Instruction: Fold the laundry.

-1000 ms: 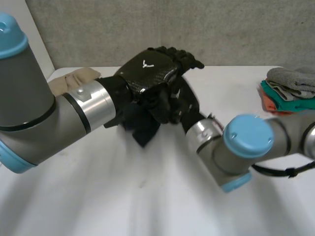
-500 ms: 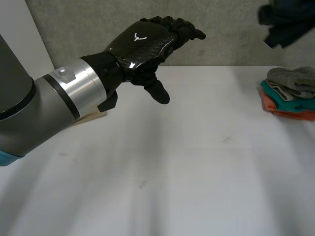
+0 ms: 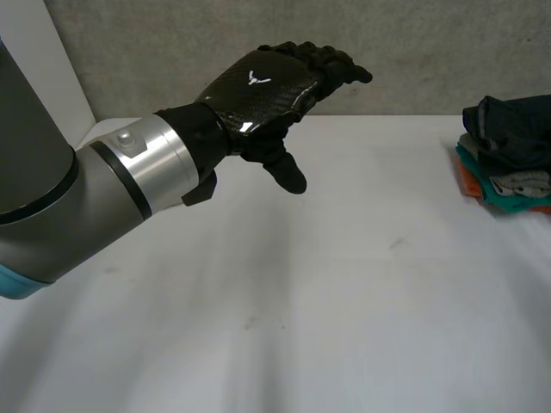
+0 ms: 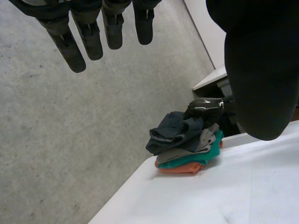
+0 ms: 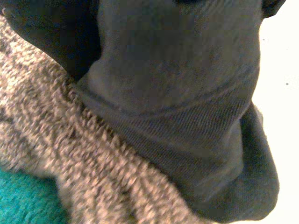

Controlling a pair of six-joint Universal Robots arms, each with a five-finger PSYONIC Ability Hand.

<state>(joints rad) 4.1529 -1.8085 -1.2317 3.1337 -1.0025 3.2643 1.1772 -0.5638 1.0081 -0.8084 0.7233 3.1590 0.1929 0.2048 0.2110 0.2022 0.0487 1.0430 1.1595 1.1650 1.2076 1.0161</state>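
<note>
Four cloths, one pile [image 4: 187,144]: stacked at the right edge of the tabletop [image 3: 344,301], by its far corner.
Top layer: dark cloth [image 3: 512,129], crumpled, draped over the layers below; a stitched seam shows in the right wrist view.
Second layer: grey knit cloth [image 5: 70,154], directly under the dark one and touching it.
Lower layers: teal cloth [image 5: 23,200], then orange cloth [image 4: 180,169] at the bottom, resting on the tabletop.
Right hand [image 4: 205,106]: dark glossy part just behind the pile; cannot tell whether it is spread or closed.
Left hand [image 3: 258,90]: raised above the middle part of the tabletop, well apart from the pile; fingers [image 4: 67,44] straight and spread, thumb [image 4: 259,79] apart from them, holding nothing.
Backdrop: grey wall [image 3: 172,52] behind the tabletop.
</note>
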